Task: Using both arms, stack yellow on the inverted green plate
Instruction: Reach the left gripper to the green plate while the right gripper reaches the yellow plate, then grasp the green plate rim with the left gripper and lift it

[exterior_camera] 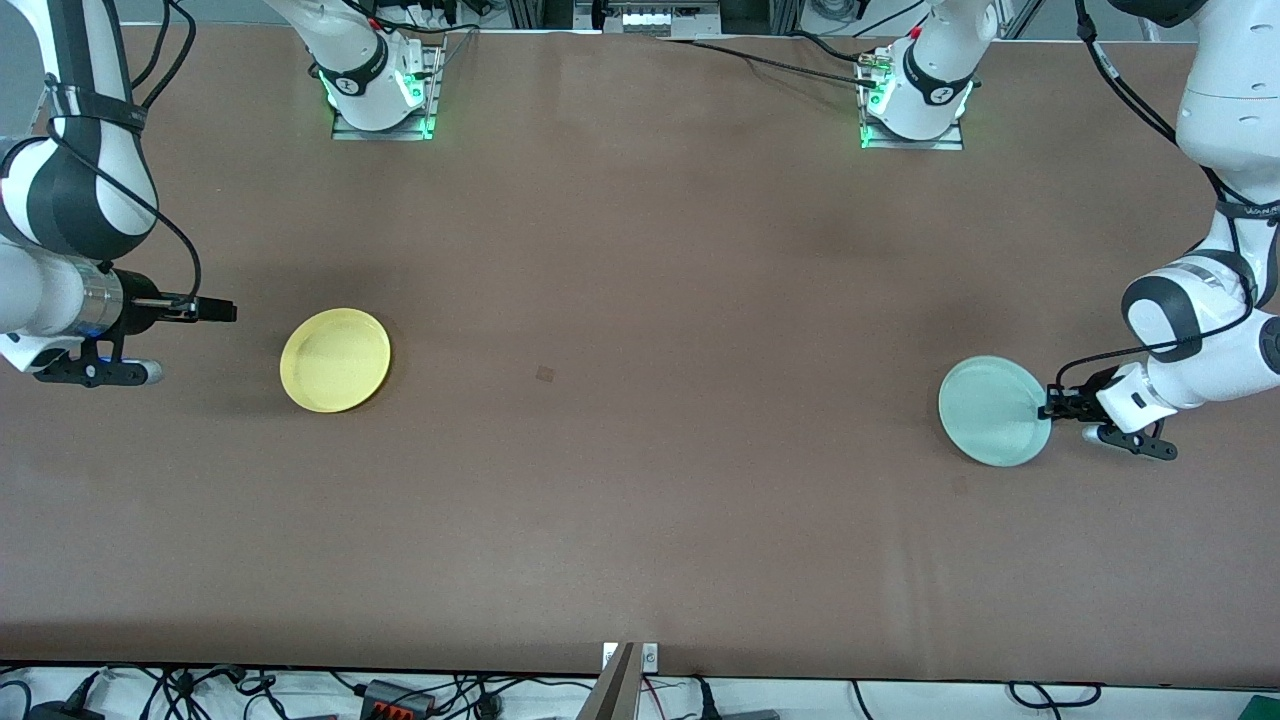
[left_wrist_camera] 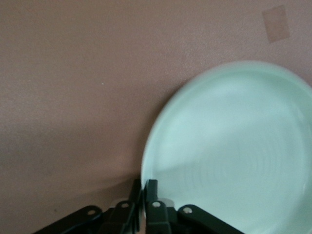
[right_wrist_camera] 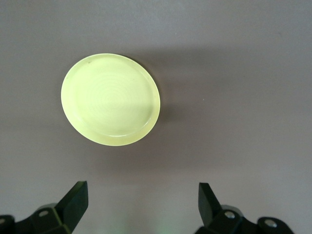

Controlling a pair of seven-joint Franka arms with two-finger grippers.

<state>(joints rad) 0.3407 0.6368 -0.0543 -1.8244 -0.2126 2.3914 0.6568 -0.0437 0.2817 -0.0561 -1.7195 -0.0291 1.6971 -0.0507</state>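
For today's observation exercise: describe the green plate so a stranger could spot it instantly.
Look along the brown table toward the left arm's end. There lies the green plate, its rim pinched by the left gripper. It is mint-green, whereas the yellow plate lies untouched.

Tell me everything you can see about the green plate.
The green plate is round, shallow and pale mint green, plastic by its look, with a low rim and faint concentric rings on its face. It sits toward the left arm's end of the table, far from the yellow plate. The left gripper is shut on its rim at the edge toward that end. Whether the plate is lifted or tilted is unclear.
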